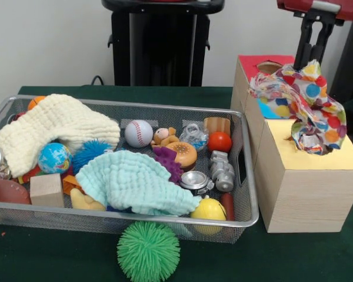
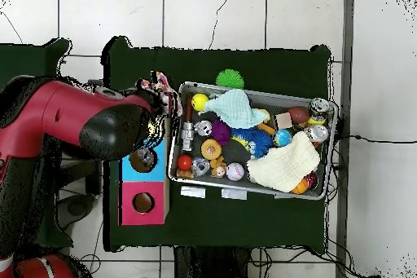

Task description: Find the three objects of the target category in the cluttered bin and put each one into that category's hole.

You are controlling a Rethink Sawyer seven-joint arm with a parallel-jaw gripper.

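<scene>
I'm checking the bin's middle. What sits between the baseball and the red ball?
In the front view, a small tan figure and crinkled clear wrap.

I see a dark green worktop carrying the wire-mesh bin. Just in front of the bin's near rim a spiky green ball sits on the cloth. Right of the bin, close beside its end wall, stands the pale wood-grain box.
</scene>
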